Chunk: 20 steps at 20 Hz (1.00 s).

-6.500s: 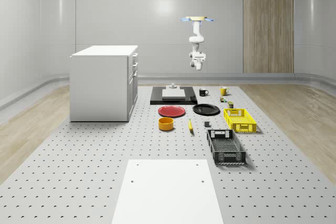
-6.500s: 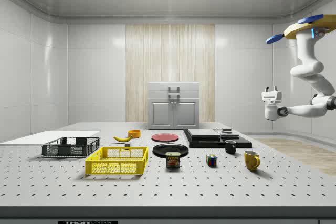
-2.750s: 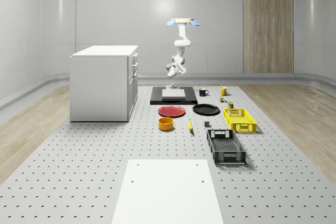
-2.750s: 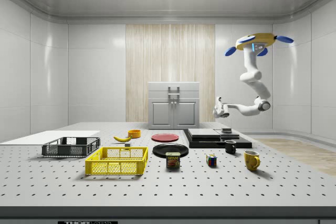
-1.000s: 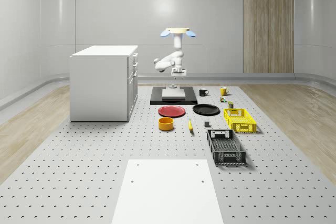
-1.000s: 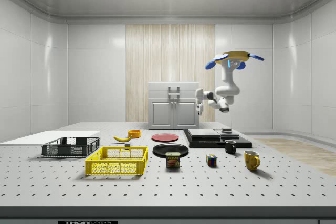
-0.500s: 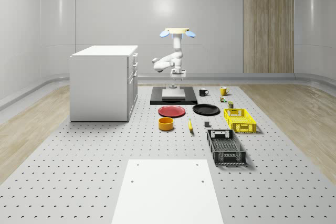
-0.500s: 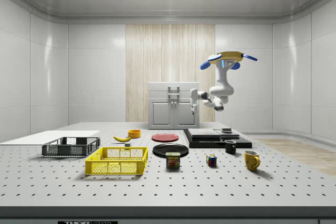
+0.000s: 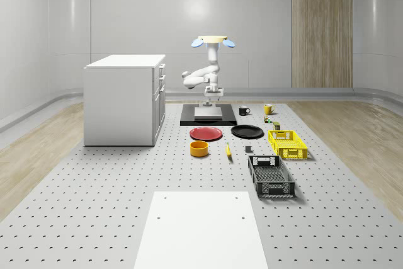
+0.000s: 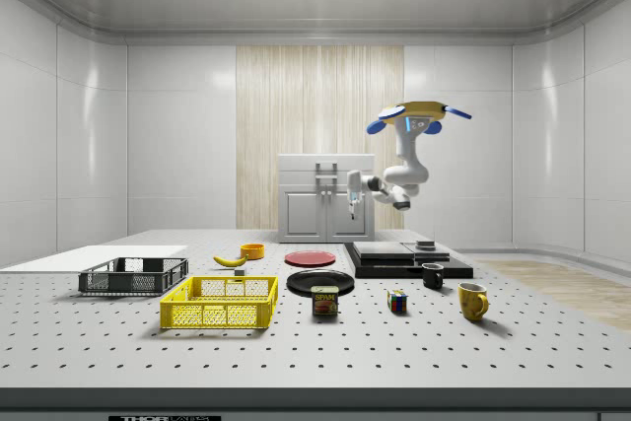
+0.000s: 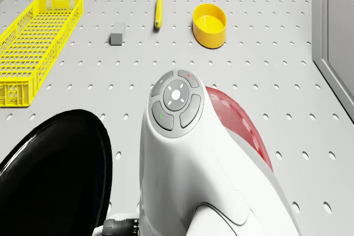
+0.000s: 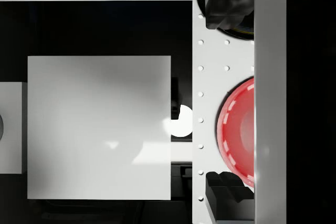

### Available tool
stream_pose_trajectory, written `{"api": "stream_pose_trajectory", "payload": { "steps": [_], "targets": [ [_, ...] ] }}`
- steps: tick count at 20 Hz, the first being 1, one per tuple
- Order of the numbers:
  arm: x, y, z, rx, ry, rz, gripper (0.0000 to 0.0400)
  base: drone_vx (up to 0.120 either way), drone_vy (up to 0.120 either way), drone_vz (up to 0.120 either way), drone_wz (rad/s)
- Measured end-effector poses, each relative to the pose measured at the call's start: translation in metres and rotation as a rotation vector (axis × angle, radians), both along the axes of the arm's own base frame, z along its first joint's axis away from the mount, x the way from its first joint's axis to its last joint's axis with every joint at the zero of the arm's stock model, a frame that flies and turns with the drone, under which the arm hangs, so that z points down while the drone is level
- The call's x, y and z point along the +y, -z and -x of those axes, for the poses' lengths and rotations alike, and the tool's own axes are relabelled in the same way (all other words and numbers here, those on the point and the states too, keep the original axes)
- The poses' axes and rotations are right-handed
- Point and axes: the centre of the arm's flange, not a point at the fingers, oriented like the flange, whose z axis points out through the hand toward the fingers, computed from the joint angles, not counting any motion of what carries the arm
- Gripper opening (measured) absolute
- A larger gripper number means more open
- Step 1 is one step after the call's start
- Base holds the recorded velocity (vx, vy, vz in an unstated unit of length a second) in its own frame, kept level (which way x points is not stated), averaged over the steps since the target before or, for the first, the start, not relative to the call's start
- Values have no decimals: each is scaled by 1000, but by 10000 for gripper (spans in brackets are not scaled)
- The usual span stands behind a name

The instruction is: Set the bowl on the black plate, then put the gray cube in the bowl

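The yellow bowl (image 9: 199,148) (image 11: 209,25) (image 10: 252,250) stands on the perforated table, in front of the red plate (image 9: 206,133). The black plate (image 9: 247,131) (image 11: 55,169) (image 10: 319,282) lies bare beside the red one. The small gray cube (image 9: 248,149) (image 11: 116,38) sits between the banana and the yellow crate. The drone (image 9: 212,41) (image 10: 418,113) hovers above the black platform at the table's back. My gripper (image 9: 210,97) (image 10: 353,206) (image 12: 228,100) hangs open and holds nothing, pointing down high over the platform's front edge and the red plate (image 12: 239,132).
A white slab (image 12: 98,127) lies on the black platform (image 9: 208,118). A banana (image 11: 159,9), yellow crate (image 9: 288,143), black crate (image 9: 271,176), two mugs (image 9: 244,110), a can (image 10: 324,301) and a colored cube (image 10: 396,301) are around. The white cabinet (image 9: 124,99) stands at the whole-scene view's left.
The drone has come in from the far back corner to over the platform, drifting to the side view's left. The arm has folded and the gripper now points down.
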Motion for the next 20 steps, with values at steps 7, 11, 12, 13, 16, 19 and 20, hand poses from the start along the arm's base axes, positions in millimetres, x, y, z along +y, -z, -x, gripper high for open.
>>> {"api": "stream_pose_trajectory", "payload": {
  "steps": [7,11,12,13,16,19,20],
  "targets": [
    [0,0,0,0,0,0,400,120,0,-120,0],
    [0,0,0,0,0,0,400,120,0,0,0],
    [0,0,0,0,0,0,400,120,0,0,0],
    [0,0,0,0,0,0,400,120,0,0,0],
    [0,0,0,0,0,0,400,120,0,-53,0],
    [0,0,0,0,0,0,400,120,0,-120,0],
    [0,0,0,0,0,0,400,120,0,-120,0]
  ]
}}
